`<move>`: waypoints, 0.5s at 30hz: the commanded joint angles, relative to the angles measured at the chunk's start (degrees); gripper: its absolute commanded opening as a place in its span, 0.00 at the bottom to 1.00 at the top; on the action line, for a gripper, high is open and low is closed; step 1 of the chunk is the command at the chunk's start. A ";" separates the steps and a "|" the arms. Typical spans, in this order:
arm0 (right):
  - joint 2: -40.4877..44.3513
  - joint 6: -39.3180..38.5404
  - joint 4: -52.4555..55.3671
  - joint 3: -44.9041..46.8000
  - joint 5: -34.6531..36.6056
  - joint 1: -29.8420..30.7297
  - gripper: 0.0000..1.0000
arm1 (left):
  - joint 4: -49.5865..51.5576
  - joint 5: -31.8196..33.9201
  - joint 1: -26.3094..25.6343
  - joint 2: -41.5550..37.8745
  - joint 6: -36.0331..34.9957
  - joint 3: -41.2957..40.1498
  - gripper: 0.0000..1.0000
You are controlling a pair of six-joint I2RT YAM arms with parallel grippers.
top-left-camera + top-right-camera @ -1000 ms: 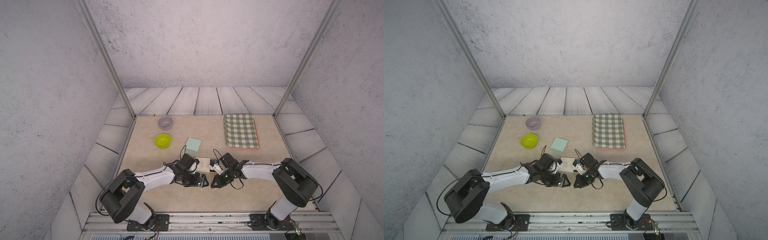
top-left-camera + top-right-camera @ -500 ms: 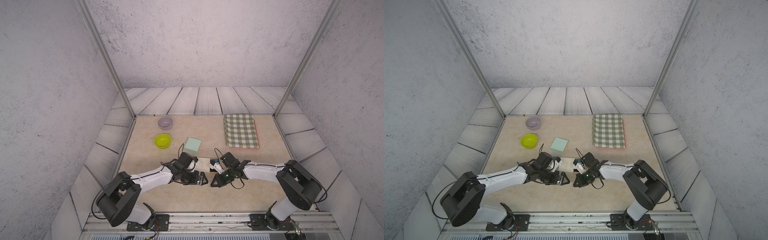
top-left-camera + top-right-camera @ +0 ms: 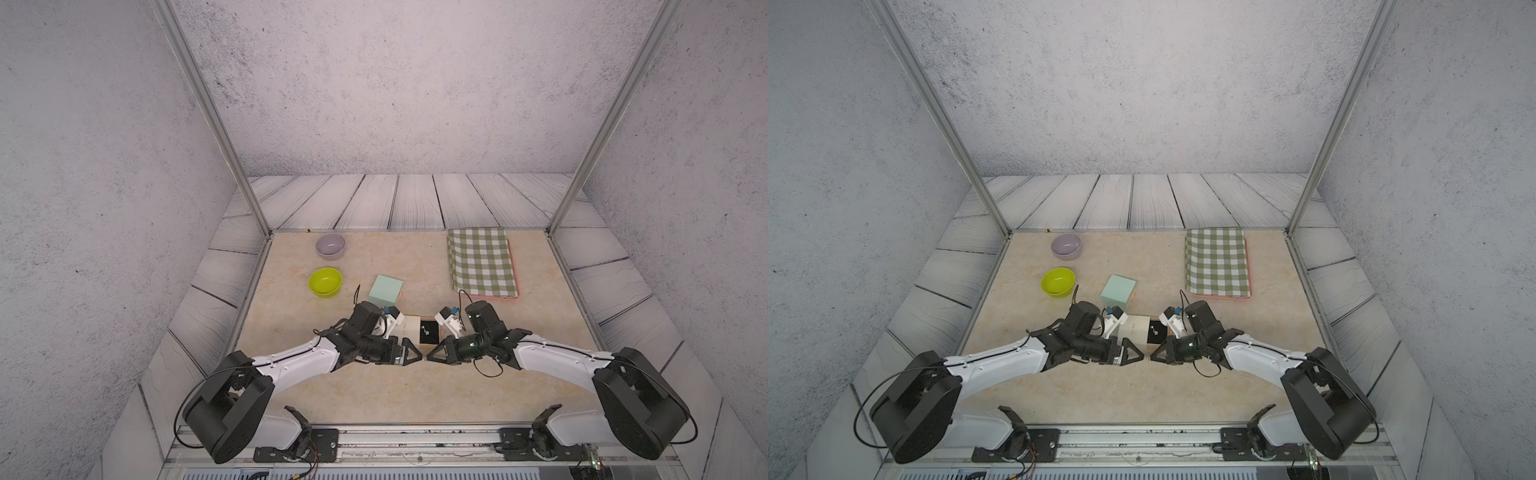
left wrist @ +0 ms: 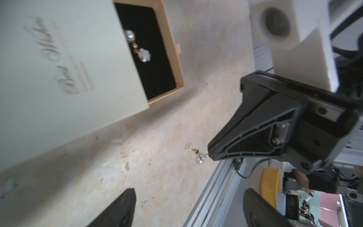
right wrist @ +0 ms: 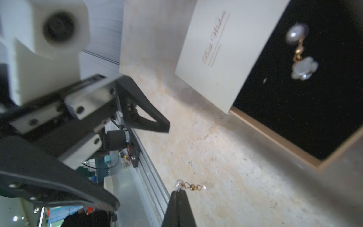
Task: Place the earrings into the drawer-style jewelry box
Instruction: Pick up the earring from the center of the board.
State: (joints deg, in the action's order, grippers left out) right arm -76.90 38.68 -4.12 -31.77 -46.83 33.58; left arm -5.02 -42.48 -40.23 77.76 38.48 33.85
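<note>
In both top views the two arms meet low in the middle of the frame, tips nearly touching over the beige desk [image 3: 374,386]. The left gripper [image 3: 411,356] and right gripper [image 3: 434,356] point at each other just below the jewelry box [image 3: 419,330], whose drawer [image 3: 1155,332] is slid out to the right with small pale specks on its black lining. Further up lie a mint box [image 3: 385,289], a lime bowl [image 3: 325,281], a lilac bowl [image 3: 1066,245] and a green checked cloth [image 3: 482,262] at the upper right.

In the left wrist view the left fingers [image 4: 123,208] stand wide apart at the bottom edge, nothing between them. At centre right the right gripper's tips are pinched together on the hook of a dangling earring [image 4: 194,152], which hangs just above the desk. At upper left the cream sleeve covers part of the drawer, where a second earring [image 4: 139,49] with a pearl and a flower lies on the black pad.

In the right wrist view the right fingers [image 5: 179,208] are closed on the dangling earring at bottom centre; the second earring lies in the drawer at upper right
</note>
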 commanded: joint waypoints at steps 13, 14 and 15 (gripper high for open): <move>5.36 13.00 -14.40 -0.09 -12.74 -5.35 0.00 | -12.74 -8.59 1.16 -1.46 0.63 2.17 0.62; 5.36 13.01 -14.36 -0.13 -12.83 -5.41 0.00 | -13.06 -8.60 1.44 -1.68 0.63 2.10 0.62; 5.32 13.09 -14.42 -0.06 -12.93 -5.37 0.00 | -13.20 -8.59 1.68 -1.97 0.58 2.10 0.62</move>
State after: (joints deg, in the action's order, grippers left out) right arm -72.60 50.96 -17.63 -31.51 -57.60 28.51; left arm -16.21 -50.17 -39.44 77.28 39.90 34.79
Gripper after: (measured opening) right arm 0.046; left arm 0.621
